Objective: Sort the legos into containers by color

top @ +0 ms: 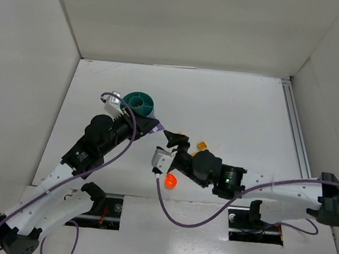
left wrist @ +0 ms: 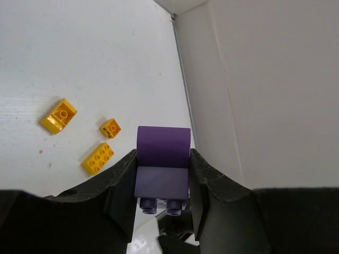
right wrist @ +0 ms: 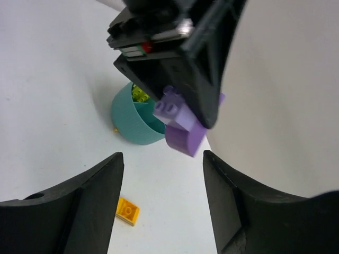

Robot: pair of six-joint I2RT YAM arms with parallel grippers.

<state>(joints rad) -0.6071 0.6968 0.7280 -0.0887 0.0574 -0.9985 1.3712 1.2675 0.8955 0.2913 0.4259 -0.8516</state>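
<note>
Legos show in several places on the white table. A purple brick is clamped between the fingers of the left gripper, studs facing the wrist camera and curved end pointing outward, lifted clear of the table. In the top view this gripper hangs at 4 o'clock from the teal dish, close to its rim; whether they touch cannot be told. The right wrist view shows lime green bricks lying inside the dish, though the compartment is unclear. At 4 o'clock from the left gripper, just beside it and aimed toward it, sits the right gripper, its jaws spread apart with nothing between them; through that gap its own camera sees the purple brick and the dish beyond. An orange-yellow brick lies on the table at 3 o'clock from the right gripper. The left wrist view shows three yellow pieces on the table, that brick among them, at 9 to 10 o'clock from the purple brick: a sloped brick, a small cube brick and a studded plate, all near one another but apart. A bright orange-red spot glows at 6 o'clock from the right gripper; brick or light, I cannot tell.
</note>
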